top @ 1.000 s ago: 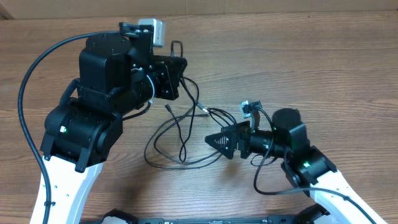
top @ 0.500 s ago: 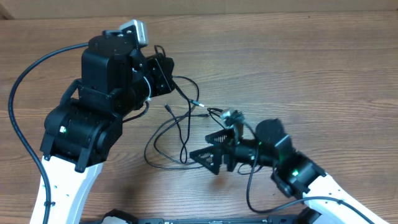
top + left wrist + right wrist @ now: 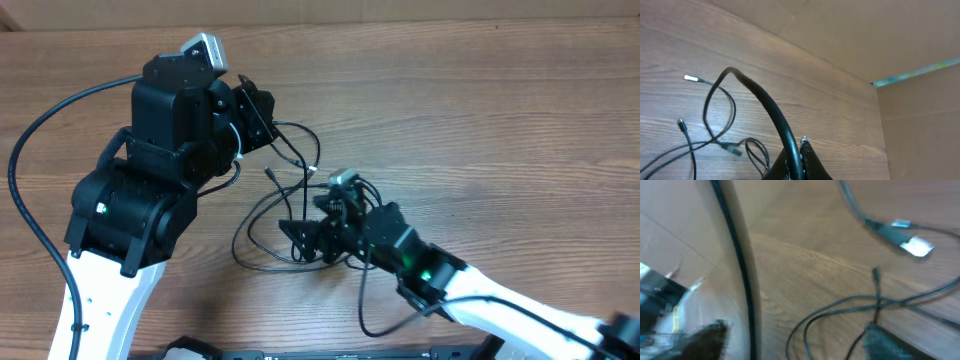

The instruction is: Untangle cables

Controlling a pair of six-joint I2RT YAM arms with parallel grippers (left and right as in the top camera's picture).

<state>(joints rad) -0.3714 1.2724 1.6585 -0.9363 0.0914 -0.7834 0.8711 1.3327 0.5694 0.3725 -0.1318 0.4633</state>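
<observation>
The cables (image 3: 244,235) are thin black cords lying in loose overlapping loops on the wooden table, between the two arms. My left gripper (image 3: 262,108) is raised at the back left, shut on one black strand (image 3: 771,107). That strand arcs up from the jaws and drops to a white-tipped plug (image 3: 690,78). My right gripper (image 3: 305,240) hovers low over the loops with its jaws open. In the blurred right wrist view, cable strands (image 3: 840,307) run between the fingers (image 3: 885,340). A silver plug (image 3: 910,242) lies beyond them.
A cardboard wall (image 3: 400,10) borders the table at the back. The thick black arm cable (image 3: 40,130) curves round the left arm. Bare wood (image 3: 520,130) stretches to the right of the cables.
My right arm has swept left and forward onto the cable loops, jaws narrowing slightly. The left gripper has shifted a little left, keeping its strand.
</observation>
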